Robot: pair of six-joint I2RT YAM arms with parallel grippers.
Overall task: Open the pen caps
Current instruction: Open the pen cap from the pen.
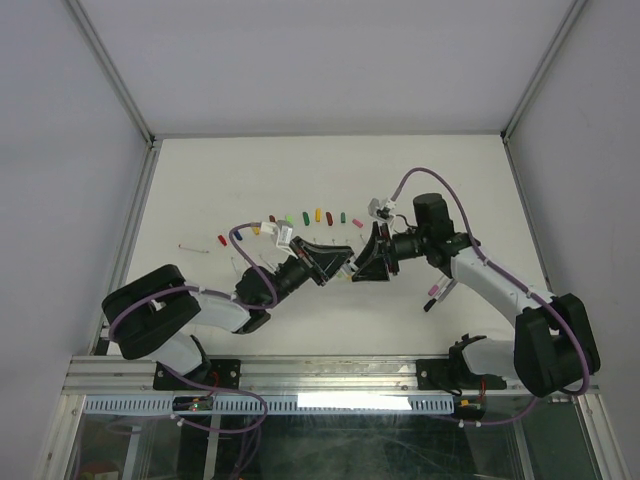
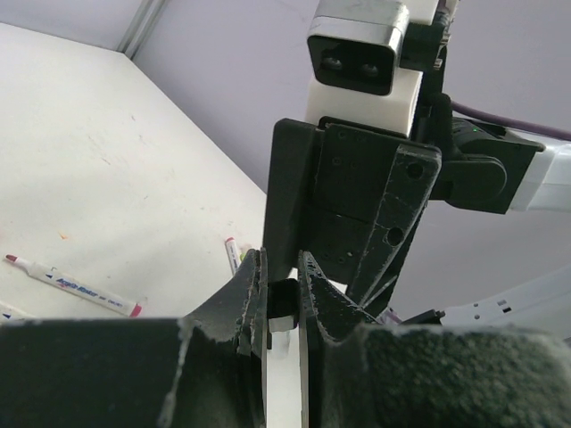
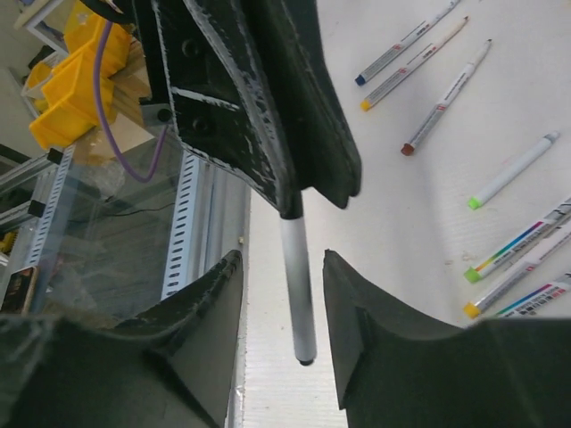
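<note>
Most of the job looks done from here. A row of caps [image 1: 304, 216] lies across the middle of the table [image 1: 400, 180], beyond the arms. I count about nine, in red, yellow, maroon, green, orange and pink, each lying apart from any barrel. On the right wrist view a group of loose pens [image 3: 442, 111] lies on the table with bare coloured tips showing: blue, yellow, brown and green. I take those as opened.

One pen [image 3: 297, 294] is in hand now. The left gripper [image 2: 281, 267] is clenched on it, fingers pressed against the white barrel with a black section showing right at the fingertips. The pen sticks out from that grasp, above the table at the centre where the two arms meet.

The right gripper [image 3: 284, 267] has its jaws spread on either side of the barrel, with a gap showing on both sides, so it grasps nothing. The pen's free end shows a small dark tip. I cannot tell whether that is a cap, or whether the cap is the black part inside the left grasp.

This pen is therefore mid-step: it is presented but not pulled. Beyond it, another pen lies alone at the left of the table, and a few lie near the right arm. At that size I cannot tell whether any keep their caps, so how many are left is uncertain.
</note>
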